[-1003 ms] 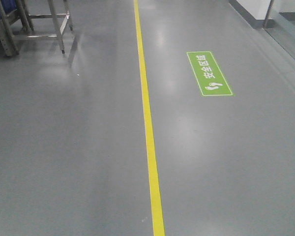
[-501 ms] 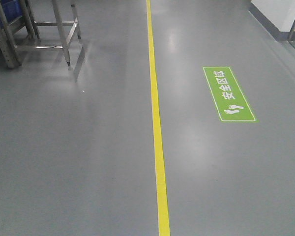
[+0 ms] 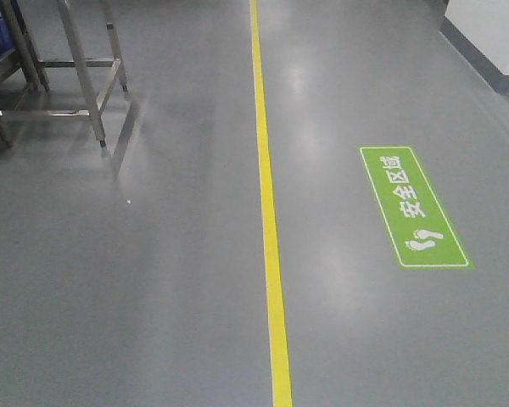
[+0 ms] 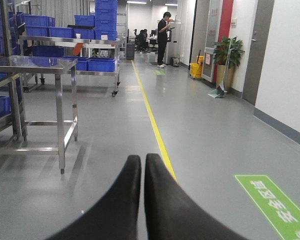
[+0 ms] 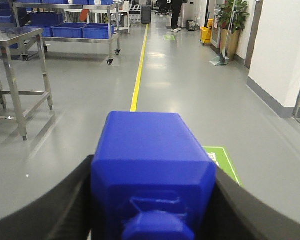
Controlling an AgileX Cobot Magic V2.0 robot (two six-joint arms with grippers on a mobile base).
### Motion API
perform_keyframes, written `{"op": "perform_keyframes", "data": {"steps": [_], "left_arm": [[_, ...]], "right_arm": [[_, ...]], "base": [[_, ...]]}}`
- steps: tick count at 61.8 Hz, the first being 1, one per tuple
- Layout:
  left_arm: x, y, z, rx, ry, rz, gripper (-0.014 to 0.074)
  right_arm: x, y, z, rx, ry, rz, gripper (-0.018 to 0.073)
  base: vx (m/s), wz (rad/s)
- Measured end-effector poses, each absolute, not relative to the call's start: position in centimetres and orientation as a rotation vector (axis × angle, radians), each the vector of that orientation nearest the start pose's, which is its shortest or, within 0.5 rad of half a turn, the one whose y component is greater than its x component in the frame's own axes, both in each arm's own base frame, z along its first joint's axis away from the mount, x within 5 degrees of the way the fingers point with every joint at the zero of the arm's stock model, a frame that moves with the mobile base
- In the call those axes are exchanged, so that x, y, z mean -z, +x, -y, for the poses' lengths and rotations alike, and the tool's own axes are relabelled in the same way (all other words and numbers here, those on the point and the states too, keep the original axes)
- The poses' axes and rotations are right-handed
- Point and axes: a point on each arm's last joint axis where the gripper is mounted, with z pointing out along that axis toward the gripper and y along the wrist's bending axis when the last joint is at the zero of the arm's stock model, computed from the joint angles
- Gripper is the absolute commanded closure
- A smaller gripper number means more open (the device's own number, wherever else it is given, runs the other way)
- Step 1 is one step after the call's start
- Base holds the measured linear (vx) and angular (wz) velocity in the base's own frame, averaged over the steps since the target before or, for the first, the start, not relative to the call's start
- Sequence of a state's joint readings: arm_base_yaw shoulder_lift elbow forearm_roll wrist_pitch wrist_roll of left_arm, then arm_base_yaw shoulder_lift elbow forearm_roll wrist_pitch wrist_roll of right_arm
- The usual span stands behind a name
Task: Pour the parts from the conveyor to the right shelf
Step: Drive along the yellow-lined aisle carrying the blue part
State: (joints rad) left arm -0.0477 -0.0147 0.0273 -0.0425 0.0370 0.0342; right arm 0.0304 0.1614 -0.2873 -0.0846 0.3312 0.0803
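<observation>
Right end effector (image 5: 152, 175) is clenched on the blue block (image 5: 150, 150), one finger at each side, knob face toward the camera. Left end effector (image 4: 143, 159) is closed, fingers touching, nothing between. Ahead is grey floor (image 3: 153, 280) w/ a yellow line (image 3: 270, 237) & a green floor sign (image 3: 413, 208) right of it. A steel bench (image 4: 35, 65) stands left of the line, blue bins (image 5: 97, 31) farther back.

Left gripper (image 4: 142, 161): two matte black fingers (image 4: 117, 205), smooth, tapering to rounded tips. Right gripper (image 5: 153, 172): same black finish, fingers (image 5: 45, 205) broader, outer edges curved, faint sheen.
</observation>
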Motion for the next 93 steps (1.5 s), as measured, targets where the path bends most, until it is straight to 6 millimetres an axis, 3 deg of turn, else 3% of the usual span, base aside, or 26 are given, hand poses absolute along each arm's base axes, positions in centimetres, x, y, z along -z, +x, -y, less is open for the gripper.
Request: {"op": "perform_keyframes", "data": {"steps": [93], "left_arm": [[-20.14,5.63,0.28,0.046,0.031,-1.533,0.0602]], "right_arm": [[-27.0,5.83,0.07,0.0,-0.005,-1.689,0.0568]], "base": [[0.85,0.02]]}}
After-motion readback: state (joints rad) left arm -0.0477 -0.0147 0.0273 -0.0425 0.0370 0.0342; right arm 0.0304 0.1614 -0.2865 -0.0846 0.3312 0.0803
